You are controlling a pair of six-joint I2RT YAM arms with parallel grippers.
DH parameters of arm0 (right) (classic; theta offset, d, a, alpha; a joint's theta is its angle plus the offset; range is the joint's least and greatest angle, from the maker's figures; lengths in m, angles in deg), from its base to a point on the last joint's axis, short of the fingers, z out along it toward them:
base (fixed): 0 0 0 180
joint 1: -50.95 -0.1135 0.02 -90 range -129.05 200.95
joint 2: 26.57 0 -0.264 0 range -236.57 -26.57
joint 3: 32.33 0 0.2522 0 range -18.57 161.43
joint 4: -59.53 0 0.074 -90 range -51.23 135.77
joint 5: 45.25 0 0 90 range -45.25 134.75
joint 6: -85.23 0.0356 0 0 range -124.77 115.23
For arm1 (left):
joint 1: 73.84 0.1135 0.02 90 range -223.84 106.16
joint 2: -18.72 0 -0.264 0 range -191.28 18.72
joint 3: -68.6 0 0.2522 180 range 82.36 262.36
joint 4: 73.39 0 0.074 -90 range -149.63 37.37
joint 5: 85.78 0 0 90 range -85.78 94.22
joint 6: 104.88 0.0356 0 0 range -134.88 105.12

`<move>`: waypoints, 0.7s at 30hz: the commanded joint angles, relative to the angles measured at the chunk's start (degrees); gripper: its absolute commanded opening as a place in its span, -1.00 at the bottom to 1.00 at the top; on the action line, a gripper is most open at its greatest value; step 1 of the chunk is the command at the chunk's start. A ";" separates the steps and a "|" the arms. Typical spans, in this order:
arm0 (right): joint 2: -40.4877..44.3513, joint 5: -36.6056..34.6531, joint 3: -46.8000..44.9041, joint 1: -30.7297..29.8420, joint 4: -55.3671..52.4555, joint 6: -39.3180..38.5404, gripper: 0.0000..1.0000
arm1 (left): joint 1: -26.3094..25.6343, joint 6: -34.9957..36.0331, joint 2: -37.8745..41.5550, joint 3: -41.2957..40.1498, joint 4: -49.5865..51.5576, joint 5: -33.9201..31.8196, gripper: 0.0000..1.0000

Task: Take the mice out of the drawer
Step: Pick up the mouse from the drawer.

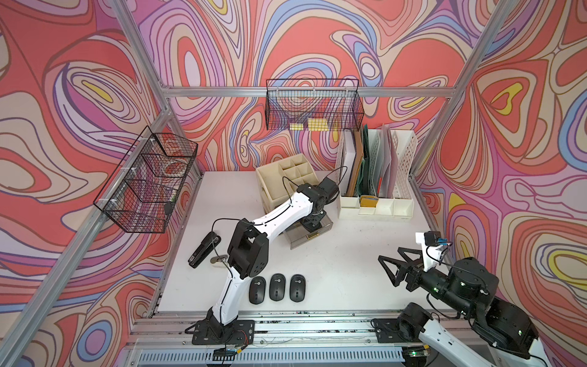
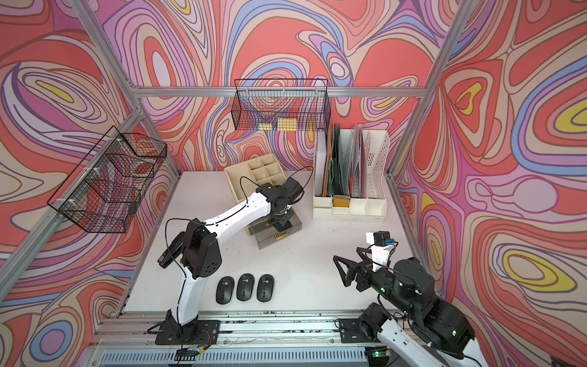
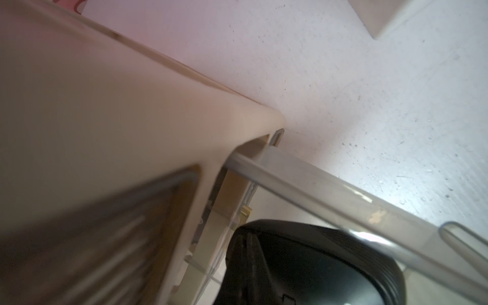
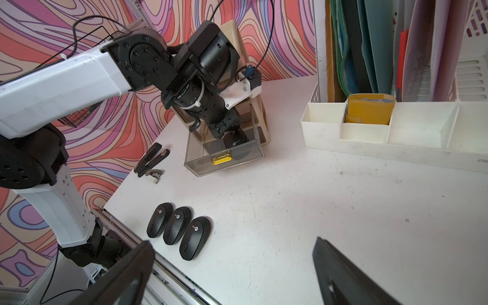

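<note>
**One mouse in the drawer, three out**

In both top views the clear drawer [image 1: 300, 242] stands pulled from the beige organizer [image 1: 271, 198], the left tool [image 1: 309, 226] lowered into it. Three mice [image 1: 277, 287] lie in a row before the drawer on the tabletop [image 1: 349, 270]. Right of the drawer, a file rack [image 1: 384, 208] holds folders [image 1: 357, 165] and a yellow wallet [image 1: 368, 200].

Left wrist: the drawer's wall and a blurred black form [image 3: 303, 264].

Right wrist: a fourth mouse [image 4: 236, 141] lies in the drawer under the closed left tool; any grip is hidden. The right tool [image 4: 232, 240] gapes wide, empty.
</note>
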 commanded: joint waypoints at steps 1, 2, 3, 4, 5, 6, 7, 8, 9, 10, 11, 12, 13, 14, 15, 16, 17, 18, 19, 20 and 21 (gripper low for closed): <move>0.61 -0.51 -0.54 -0.26 0.38 0.12 0.97 | 0.12 -1.80 2.61 1.32 5.09 1.66 -1.00; 0.61 -0.55 -0.55 -0.23 0.39 0.14 0.97 | 0.01 -1.66 3.09 1.14 4.66 1.76 -1.00; 0.57 -0.53 -0.55 -0.23 0.39 0.20 0.97 | 0.00 -1.61 3.61 1.02 3.95 2.16 -1.00; 0.54 -0.54 -0.55 -0.24 0.39 0.18 0.97 | 0.01 -1.46 4.00 0.94 3.18 2.57 -1.00; 0.55 -0.55 -0.55 -0.23 0.39 0.20 0.97 | -0.01 -1.16 4.33 0.71 2.31 2.88 -1.00; 0.60 -0.53 -0.55 -0.23 0.39 0.21 0.97 | -0.03 -0.81 4.58 0.42 1.21 2.78 -1.00; 0.61 -0.60 -0.54 -0.23 0.39 0.27 0.97 | -0.02 -0.26 4.68 0.02 -0.05 2.64 -1.00; 0.66 -0.58 -0.55 -0.23 0.39 0.20 0.97 | -0.03 0.21 4.87 -0.49 -1.36 2.43 -1.00; 0.75 -0.63 -0.59 -0.23 0.39 0.20 0.97 | -0.04 0.72 5.02 -1.18 -2.90 2.46 -1.00; 0.79 -0.56 -0.56 -0.23 0.39 0.24 0.97 | 0.00 1.24 5.10 -1.93 -4.26 2.70 -1.00; 0.79 -0.60 -0.55 -0.25 0.39 0.28 0.97 | -0.04 1.77 5.03 -2.46 -5.84 2.91 -1.00; 0.79 -0.63 -0.55 -0.23 0.30 0.38 0.97 | 0.04 2.20 4.47 -2.60 -6.69 3.10 -1.00; 0.85 -0.64 -0.55 -0.23 0.30 0.37 0.97 | 0.05 2.59 3.80 -2.42 -7.10 3.47 -1.00; 0.88 -0.62 -0.55 -0.23 0.23 0.35 0.97 | 0.05 2.96 3.06 -2.34 -7.40 3.98 -1.00; 0.97 -0.59 -0.54 -0.23 0.29 0.33 0.97 | 0.09 3.30 2.28 -2.41 -7.91 4.58 -1.00; 1.05 -0.70 -0.55 -0.23 0.18 0.33 0.97 | 0.08 3.52 1.75 -2.50 -8.27 5.11 -1.00; 1.14 -0.71 -0.55 -0.23 0.21 0.30 0.97 | 0.05 3.68 1.31 -2.82 -8.87 5.46 -1.00; 1.26 -0.70 -0.53 -0.25 0.17 0.35 0.97 | 0.05 3.86 0.95 -3.22 -9.52 5.46 -1.00; 1.23 -0.72 -0.54 -0.23 0.21 0.37 0.97 | 0.11 4.04 0.76 -3.76 -10.26 5.31 -1.00; 1.36 -0.72 -0.56 -0.23 0.15 0.37 0.97 | 0.27 4.33 0.75 -4.51 -11.25 5.09 -1.00; 1.36 -0.72 -0.55 -0.26 0.13 0.44 0.97 | 0.22 4.62 0.50 -5.03 -11.80 4.65 -1.00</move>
